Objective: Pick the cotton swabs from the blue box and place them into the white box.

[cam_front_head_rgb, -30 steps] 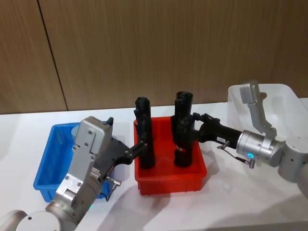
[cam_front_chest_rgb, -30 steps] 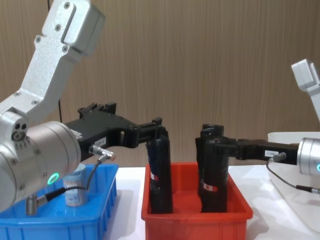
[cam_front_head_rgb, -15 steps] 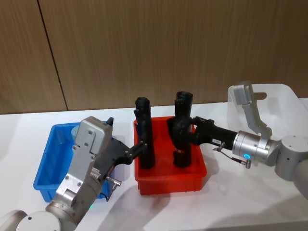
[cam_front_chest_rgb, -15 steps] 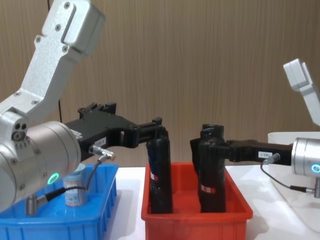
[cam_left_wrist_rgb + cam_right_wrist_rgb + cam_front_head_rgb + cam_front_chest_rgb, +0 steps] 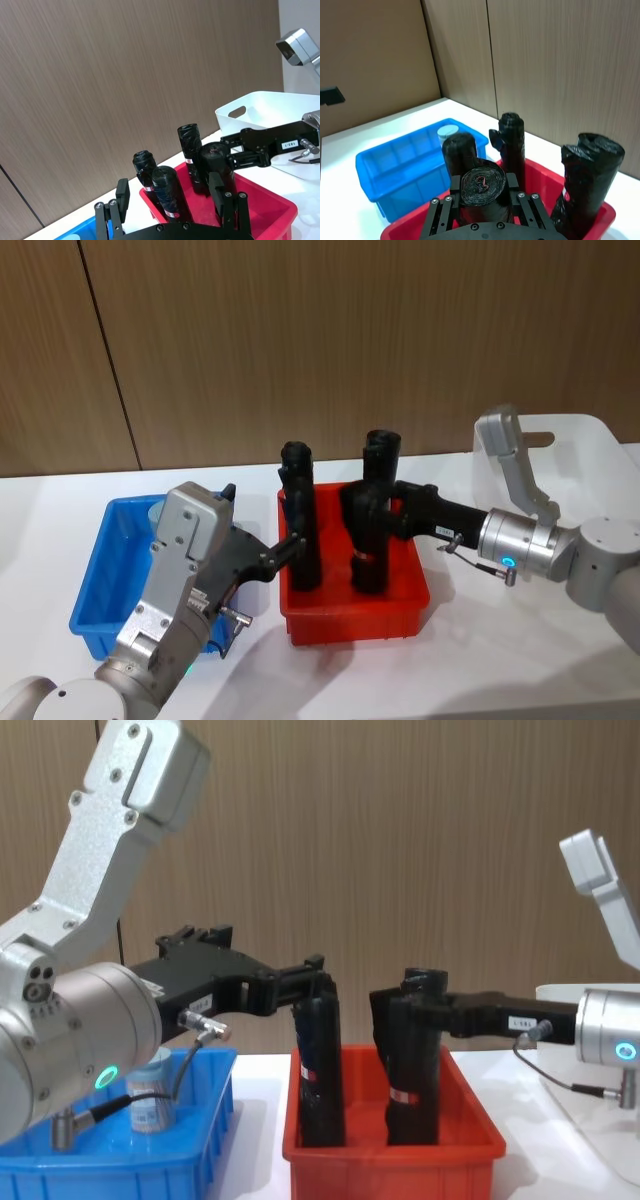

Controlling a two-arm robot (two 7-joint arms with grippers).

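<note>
Over the red bin (image 5: 405,600), right tool (image 5: 362,512) clamped on black cylinder (image 5: 366,565), left tool (image 5: 172,210) wide.

Both arms reach inward: the left gripper (image 5: 297,540) with fingers spread, the right gripper (image 5: 362,512) clamped shut.

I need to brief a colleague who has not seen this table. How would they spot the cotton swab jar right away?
Start at the blue box, the bin left of the red bin. In its far corner stands the cotton swab jar. It is short and clear with a pale round lid, unlike the tall black cylinders in the red bin.
</note>
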